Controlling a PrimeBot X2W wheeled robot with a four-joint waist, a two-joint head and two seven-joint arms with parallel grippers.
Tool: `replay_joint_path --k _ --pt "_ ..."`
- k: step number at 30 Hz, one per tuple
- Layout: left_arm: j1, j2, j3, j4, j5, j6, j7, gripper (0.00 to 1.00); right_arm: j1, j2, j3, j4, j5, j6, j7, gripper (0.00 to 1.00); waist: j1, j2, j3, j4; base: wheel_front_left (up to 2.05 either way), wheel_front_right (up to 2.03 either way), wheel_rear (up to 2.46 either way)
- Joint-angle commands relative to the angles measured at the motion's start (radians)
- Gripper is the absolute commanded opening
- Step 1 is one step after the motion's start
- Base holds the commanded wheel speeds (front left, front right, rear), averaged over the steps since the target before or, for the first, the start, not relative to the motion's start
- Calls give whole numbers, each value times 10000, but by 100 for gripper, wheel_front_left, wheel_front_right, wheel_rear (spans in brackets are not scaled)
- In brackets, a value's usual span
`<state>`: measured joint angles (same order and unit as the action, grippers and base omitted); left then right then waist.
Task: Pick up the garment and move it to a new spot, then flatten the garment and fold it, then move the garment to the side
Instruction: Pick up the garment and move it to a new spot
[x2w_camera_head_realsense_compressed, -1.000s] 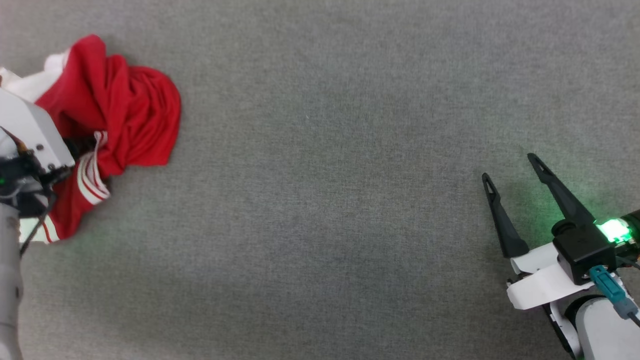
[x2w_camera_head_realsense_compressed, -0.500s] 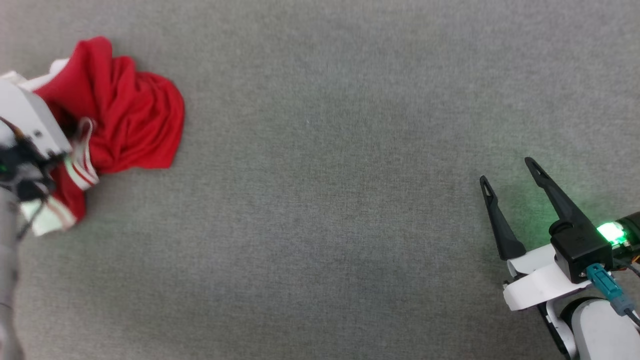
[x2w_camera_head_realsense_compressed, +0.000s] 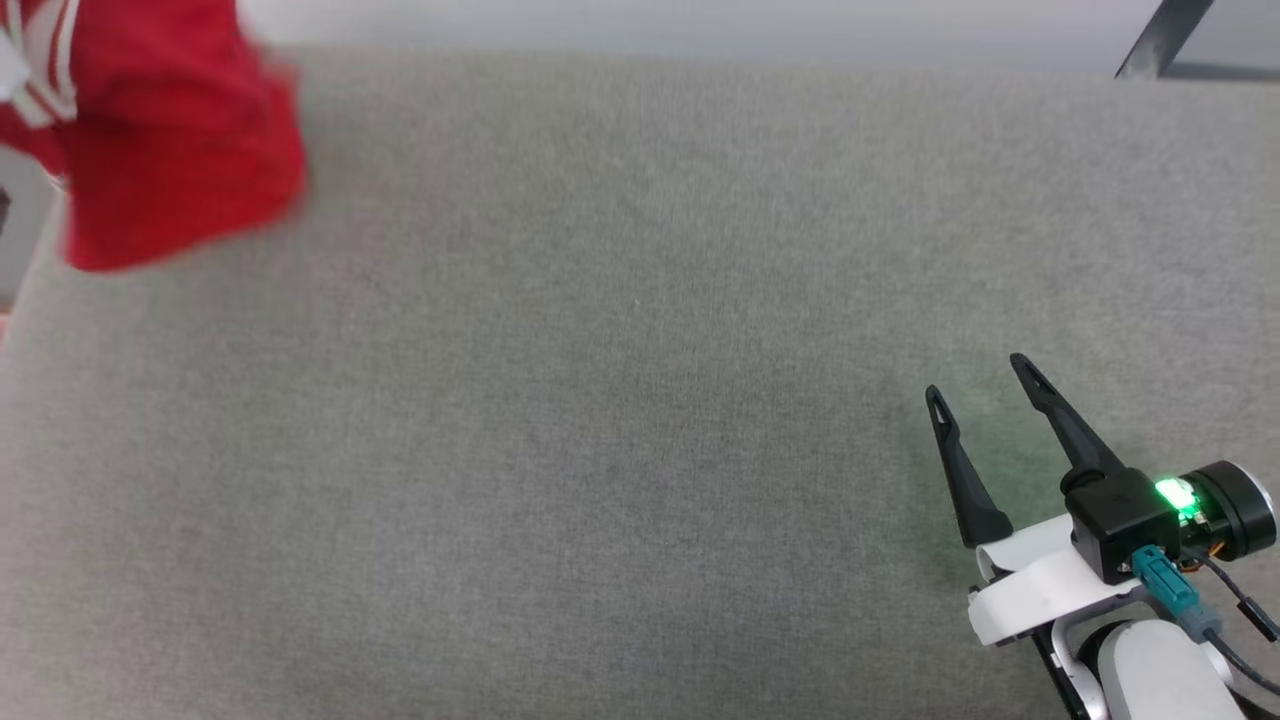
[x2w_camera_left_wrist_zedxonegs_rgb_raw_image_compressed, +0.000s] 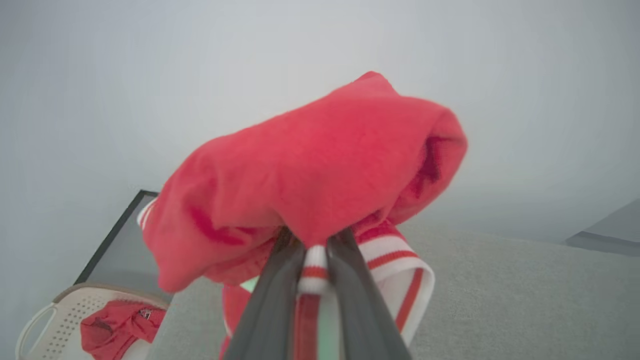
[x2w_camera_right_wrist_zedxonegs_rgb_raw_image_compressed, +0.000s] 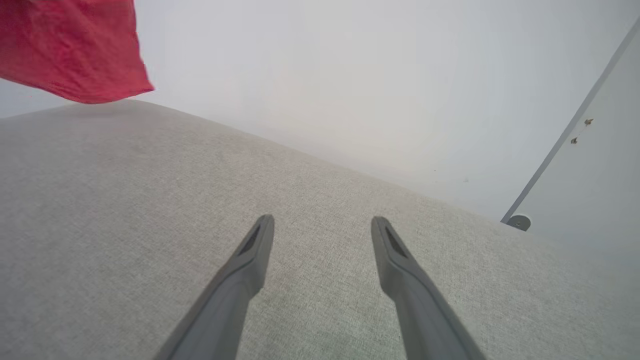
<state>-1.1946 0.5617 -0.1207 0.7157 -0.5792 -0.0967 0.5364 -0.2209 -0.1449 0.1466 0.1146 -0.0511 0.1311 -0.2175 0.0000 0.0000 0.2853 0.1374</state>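
1. The grey fabric-covered surface (x2w_camera_head_realsense_compressed: 640, 400) lies bare across its middle and right, so no flattening or folding has begun there. That wide stretch is judged the likely new spot
2. The garment (x2w_camera_head_realsense_compressed: 170, 150) hangs bunched at the far left corner of the head view and appears lifted off the surface. The pick-up looks done, and the move to a new spot is the step in hand. Setting down, flattening, folding and moving aside are all left
3. A beige perforated basket (x2w_camera_left_wrist_zedxonegs_rgb_raw_image_compressed: 65, 310) stands beyond the surface's edge in the left wrist view, with a separate red cloth bundle (x2w_camera_left_wrist_zedxonegs_rgb_raw_image_compressed: 120, 325) in it. Neither looks to be part of this job
4. The right gripper (x2w_camera_head_realsense_compressed: 978, 376) sits low over the near right of the surface, jaws wide apart and holding nothing, well apart from the garment. It will probably be wanted for the spreading
5. The left gripper (x2w_camera_left_wrist_zedxonegs_rgb_raw_image_compressed: 314, 240) has its jaws clamped on the garment's red-and-white striped trim (x2w_camera_left_wrist_zedxonegs_rgb_raw_image_compressed: 395, 255), a narrow pinch that carries the whole bundle
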Motion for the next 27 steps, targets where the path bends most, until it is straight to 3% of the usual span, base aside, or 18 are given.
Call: replay_joint_path --k 1,13,27 --pt "-121 -41 2 -80 41 -3 7 0 -60 32 -2 26 61 -6 -43 100 0 0 -367 -25 0 0 0" --pt "1204 -405 -387 -3489 -280 693 1533 0 -335 -29 -1065 630 -1 -6 -311 100 0 0 -1029 -913 0 0 0" --pt "3245 -1347 -1462 -7767 -713 2365 4355 0 168 -190 -3671 1288 -487 -6 -468 100 0 0 -837 -2498 0 0 0"
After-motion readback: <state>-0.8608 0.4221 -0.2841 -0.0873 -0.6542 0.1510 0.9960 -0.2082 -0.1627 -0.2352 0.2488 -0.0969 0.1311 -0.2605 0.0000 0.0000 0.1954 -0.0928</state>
